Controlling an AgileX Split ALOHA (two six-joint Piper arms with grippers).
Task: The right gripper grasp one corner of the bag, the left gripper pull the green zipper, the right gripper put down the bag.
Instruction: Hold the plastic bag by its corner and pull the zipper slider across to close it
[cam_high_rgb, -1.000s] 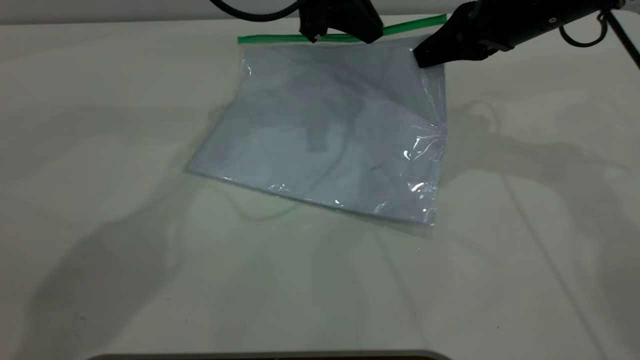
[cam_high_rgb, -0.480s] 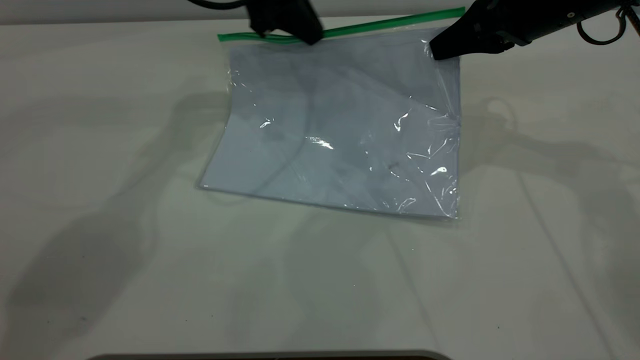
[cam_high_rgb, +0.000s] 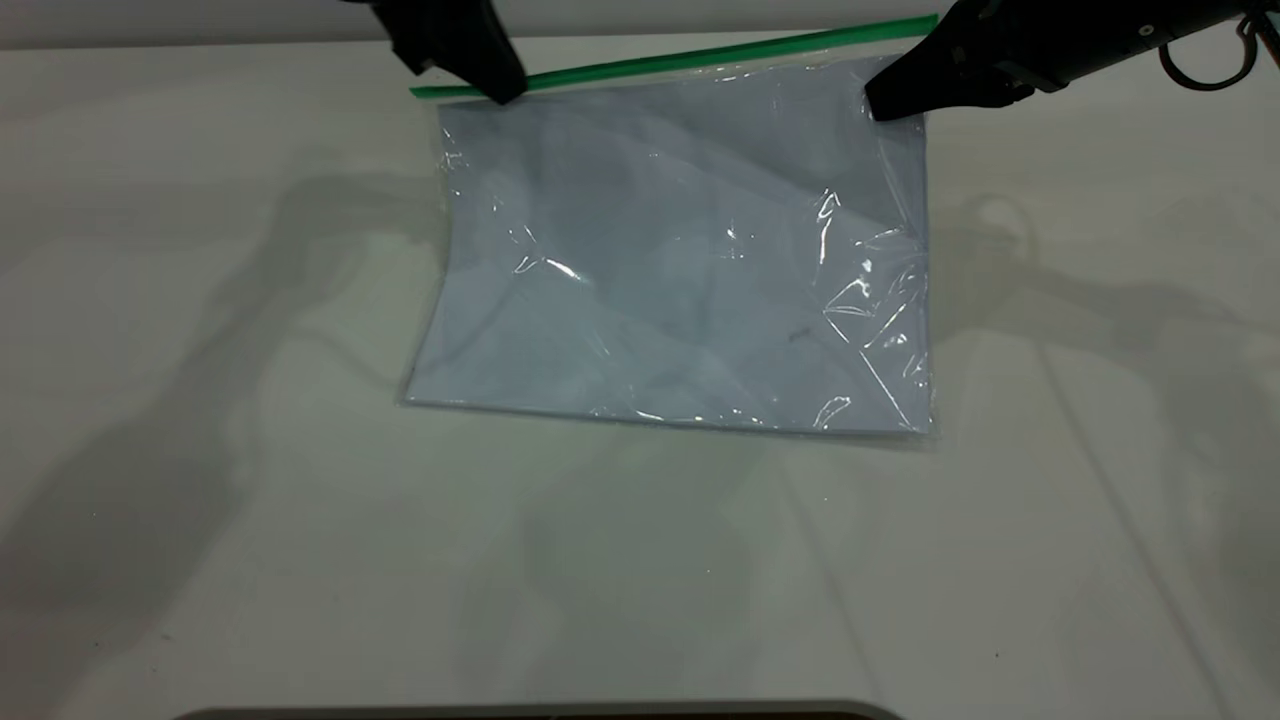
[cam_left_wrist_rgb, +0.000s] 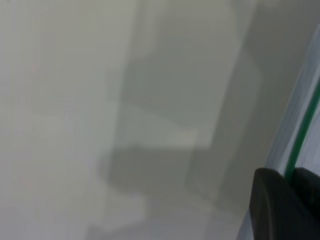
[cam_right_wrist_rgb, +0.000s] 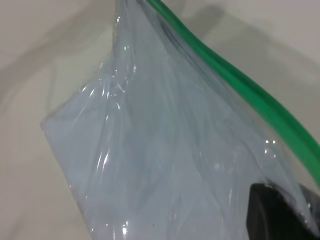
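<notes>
The clear bag (cam_high_rgb: 680, 260) with white sheets lies on the table, its far edge raised. The green zipper (cam_high_rgb: 700, 58) runs along that far edge. My right gripper (cam_high_rgb: 885, 100) is shut on the bag's far right corner and holds it up; the right wrist view shows the bag (cam_right_wrist_rgb: 150, 150) and the green strip (cam_right_wrist_rgb: 240, 85) hanging from its jaws. My left gripper (cam_high_rgb: 495, 88) is shut on the green zipper near its left end; the left wrist view shows the strip (cam_left_wrist_rgb: 302, 135) passing between its fingers (cam_left_wrist_rgb: 272, 200). The slider tab is hidden.
The white table (cam_high_rgb: 640, 560) spreads wide around the bag on all sides. A dark curved edge (cam_high_rgb: 540, 712) shows at the near bottom. A back wall line runs behind the arms.
My left gripper has slid left along the green zipper, from near the middle to near its left end. The bag has spread flatter and shifted a little right. The right gripper still holds the corner.
</notes>
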